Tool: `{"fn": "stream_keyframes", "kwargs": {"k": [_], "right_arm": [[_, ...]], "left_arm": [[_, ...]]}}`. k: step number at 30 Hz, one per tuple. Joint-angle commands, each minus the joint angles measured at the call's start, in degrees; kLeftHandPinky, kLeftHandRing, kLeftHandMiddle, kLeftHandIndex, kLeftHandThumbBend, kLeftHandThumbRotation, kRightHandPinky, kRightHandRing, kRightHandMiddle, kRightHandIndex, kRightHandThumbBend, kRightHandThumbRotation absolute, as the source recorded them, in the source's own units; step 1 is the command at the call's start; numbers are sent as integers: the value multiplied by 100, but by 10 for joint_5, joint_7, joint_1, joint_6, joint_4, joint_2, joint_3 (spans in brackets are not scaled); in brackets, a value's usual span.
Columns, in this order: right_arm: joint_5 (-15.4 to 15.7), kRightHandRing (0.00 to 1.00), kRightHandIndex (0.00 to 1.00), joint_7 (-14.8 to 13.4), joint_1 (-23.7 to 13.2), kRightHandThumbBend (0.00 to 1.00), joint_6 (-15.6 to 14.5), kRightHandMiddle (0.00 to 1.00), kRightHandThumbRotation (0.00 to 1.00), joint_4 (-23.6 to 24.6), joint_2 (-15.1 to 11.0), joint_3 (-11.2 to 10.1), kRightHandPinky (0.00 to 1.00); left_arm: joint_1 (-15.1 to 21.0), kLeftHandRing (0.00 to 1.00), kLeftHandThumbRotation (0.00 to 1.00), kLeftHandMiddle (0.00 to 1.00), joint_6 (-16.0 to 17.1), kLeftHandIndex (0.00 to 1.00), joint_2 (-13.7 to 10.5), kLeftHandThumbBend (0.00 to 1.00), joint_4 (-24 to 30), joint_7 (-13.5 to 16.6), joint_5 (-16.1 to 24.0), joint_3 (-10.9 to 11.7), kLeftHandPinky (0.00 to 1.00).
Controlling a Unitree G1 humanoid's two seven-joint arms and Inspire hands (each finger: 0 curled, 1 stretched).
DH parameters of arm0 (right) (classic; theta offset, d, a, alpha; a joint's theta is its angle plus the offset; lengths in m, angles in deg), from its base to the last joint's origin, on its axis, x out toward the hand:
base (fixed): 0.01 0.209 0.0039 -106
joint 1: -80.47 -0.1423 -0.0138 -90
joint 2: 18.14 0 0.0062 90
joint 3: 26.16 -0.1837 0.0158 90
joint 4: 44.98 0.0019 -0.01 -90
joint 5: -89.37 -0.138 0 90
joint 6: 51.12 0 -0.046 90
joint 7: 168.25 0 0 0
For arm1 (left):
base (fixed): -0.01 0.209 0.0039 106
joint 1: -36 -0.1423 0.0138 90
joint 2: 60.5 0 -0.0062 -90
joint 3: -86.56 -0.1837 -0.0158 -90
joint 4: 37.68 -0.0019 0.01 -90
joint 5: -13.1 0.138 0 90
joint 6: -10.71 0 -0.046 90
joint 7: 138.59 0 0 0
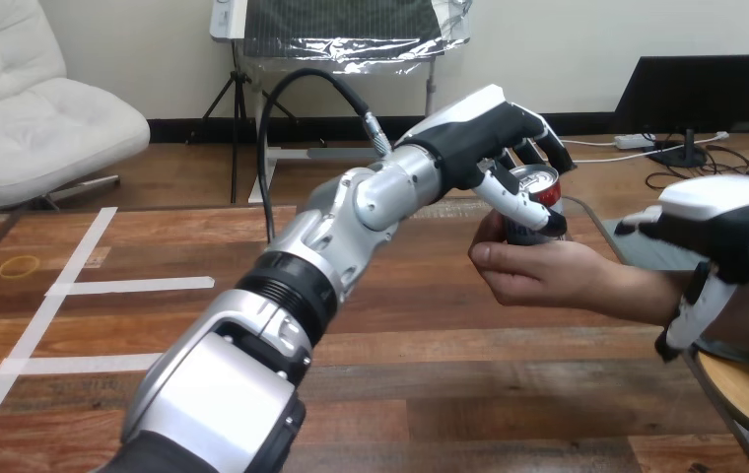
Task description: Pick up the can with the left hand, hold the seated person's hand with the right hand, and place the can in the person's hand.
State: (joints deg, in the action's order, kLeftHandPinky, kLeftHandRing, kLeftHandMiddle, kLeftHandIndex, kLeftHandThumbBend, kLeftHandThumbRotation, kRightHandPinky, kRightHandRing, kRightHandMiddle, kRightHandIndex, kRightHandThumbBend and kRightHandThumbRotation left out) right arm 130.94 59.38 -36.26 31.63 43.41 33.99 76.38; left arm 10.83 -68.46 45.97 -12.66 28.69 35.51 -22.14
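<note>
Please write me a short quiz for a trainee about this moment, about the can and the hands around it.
1. True or false: the left hand is open and holds nothing.
2. Where is the person's hand? A) cupped under the can, touching it; B) far from the can; C) above the can.
3. Fill in: the right hand grips the person's ____.
Key: 1 false, its fingers are curled round the can; 2 A; 3 wrist.
</note>
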Motion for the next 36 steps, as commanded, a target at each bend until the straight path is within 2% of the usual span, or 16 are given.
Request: {"fn": "stream_keyframes", "kwargs": {"k": [1,9,12,19,25,29,36], "right_arm": [[-5,100,97,-13,-39,78,-5,100,20,22,-17,-34,93],[-4,100,97,1,-46,77,-12,100,20,28,-21,-41,90],[-7,100,97,-2,-45,77,-10,100,20,26,-22,-46,90],[-10,100,97,6,-43,77,-31,100,20,42,-23,-57,91],[-14,100,97,6,-39,76,-30,100,19,51,-28,-62,93],[-17,100,96,2,-32,76,-35,100,19,63,-27,-71,93],[-27,99,96,1,-17,76,-55,100,17,93,-21,-89,92]], "left_arm": [[6,59,4,63,14,66,-29,67,24,2,-17,22,52],[0,59,4,63,12,67,-35,67,29,3,-21,23,52],[-3,58,3,62,16,67,-37,67,31,1,-25,26,52],[-11,58,2,62,17,68,-43,67,41,3,-25,30,52],[-21,58,2,61,21,67,-52,66,58,7,-19,26,51],[-37,57,1,60,34,66,-60,66,76,5,-27,34,51],[-64,57,1,60,37,66,-77,66,115,4,-29,39,50]]}}
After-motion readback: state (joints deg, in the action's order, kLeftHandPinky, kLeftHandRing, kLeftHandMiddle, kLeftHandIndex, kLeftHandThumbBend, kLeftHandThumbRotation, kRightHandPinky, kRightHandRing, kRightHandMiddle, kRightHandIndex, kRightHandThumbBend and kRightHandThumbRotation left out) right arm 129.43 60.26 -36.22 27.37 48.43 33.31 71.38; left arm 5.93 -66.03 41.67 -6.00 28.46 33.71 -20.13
